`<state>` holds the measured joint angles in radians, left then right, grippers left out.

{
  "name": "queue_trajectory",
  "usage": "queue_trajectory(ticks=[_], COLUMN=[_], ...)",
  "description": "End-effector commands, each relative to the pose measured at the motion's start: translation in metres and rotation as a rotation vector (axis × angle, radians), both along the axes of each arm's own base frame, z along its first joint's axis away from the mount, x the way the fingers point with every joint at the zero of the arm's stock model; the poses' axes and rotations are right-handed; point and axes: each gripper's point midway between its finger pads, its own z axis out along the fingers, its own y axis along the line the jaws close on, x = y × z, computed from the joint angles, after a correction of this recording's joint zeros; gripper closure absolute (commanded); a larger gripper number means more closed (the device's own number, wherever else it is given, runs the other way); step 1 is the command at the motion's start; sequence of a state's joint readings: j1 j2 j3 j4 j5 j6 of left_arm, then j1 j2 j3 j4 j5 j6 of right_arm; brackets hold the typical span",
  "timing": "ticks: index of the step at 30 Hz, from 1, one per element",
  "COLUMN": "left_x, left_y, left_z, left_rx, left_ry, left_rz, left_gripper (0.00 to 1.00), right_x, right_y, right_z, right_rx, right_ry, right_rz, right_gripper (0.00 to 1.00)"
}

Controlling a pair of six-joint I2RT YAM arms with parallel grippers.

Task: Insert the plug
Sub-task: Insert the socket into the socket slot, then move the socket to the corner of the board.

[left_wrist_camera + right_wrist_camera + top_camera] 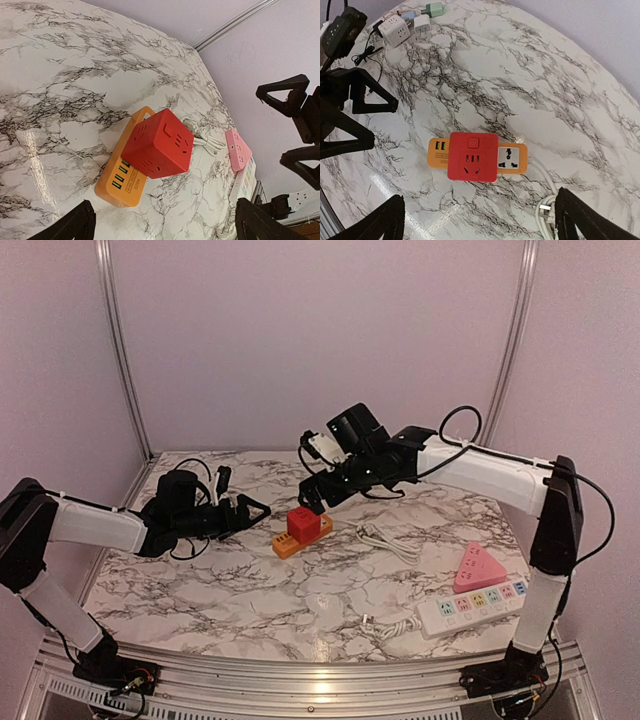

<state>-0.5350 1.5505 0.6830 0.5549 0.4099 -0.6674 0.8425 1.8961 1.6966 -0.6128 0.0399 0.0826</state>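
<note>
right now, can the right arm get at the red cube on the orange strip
Probably yes: the right gripper hangs open just above the red cube, with nothing between them; the left gripper stands off to the side.

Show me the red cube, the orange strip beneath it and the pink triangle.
red cube (472, 156): right wrist view, on its top face.
orange strip (511, 158): right wrist view, on its uncovered right end.
pink triangle (479, 567): top external view, on its upper face.
</note>
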Motion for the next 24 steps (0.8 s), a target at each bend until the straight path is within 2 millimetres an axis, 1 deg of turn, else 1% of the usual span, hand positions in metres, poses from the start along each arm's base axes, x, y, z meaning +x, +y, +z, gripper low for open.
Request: queue_trajectory(ticks=[1, 3, 5, 6, 10, 11, 12, 17, 20, 23, 24], left_x=[0.001, 0.001, -0.001, -0.002, -0.006, -0.006, -0.005, 0.005, 0.010, 0.014, 0.014], left_y=[-0.007, -0.011, -0.018, -0.021, -0.039, -0.042, -0.046, -0.058, -0.063, -0.071, -0.071], left_z=[0.014, 0.017, 0.016, 0.015, 0.005, 0.002, -0.005, -0.029, -0.036, -0.038, -0.043], left_rx=[0.032, 0.070, 0.143, 0.187, 0.326, 0.349, 0.381, 0.569, 0.609, 0.645, 0.673], left_ry=[-0.104, -0.136, -0.163, -0.178, -0.213, -0.218, -0.212, -0.215, -0.195, -0.209, -0.203], left_rz=[-0.073, -0.102, -0.127, -0.140, -0.170, -0.173, -0.178, -0.173, -0.166, -0.172, -0.172], left_gripper=[0.01, 0.01, 0.01, 0.01, 0.01, 0.01, 0.01, 0.01, 0.01, 0.01, 0.01], right_x=[0.004, 0.005, 0.004, 0.003, 0.002, 0.002, 0.001, -0.004, -0.003, 0.000, 0.002], right_y=[-0.032, -0.052, -0.072, -0.085, -0.120, -0.127, -0.134, -0.160, -0.178, -0.189, -0.192], right_z=[0.021, 0.016, 0.004, -0.007, -0.045, -0.052, -0.060, -0.096, -0.117, -0.131, -0.135], right_rx=[0.050, 0.063, 0.065, 0.056, 0.024, 0.017, 0.007, -0.032, -0.049, -0.050, -0.052], right_ry=[-0.047, -0.051, -0.046, -0.038, 0.005, 0.012, 0.020, 0.063, 0.107, 0.133, 0.138], right_rz=[-0.104, -0.169, -0.235, -0.268, -0.387, -0.412, -0.434, -0.509, -0.552, -0.575, -0.579], right_gripper=[0.01, 0.02, 0.02, 0.02, 0.04, 0.05, 0.05, 0.08, 0.09, 0.11, 0.11])
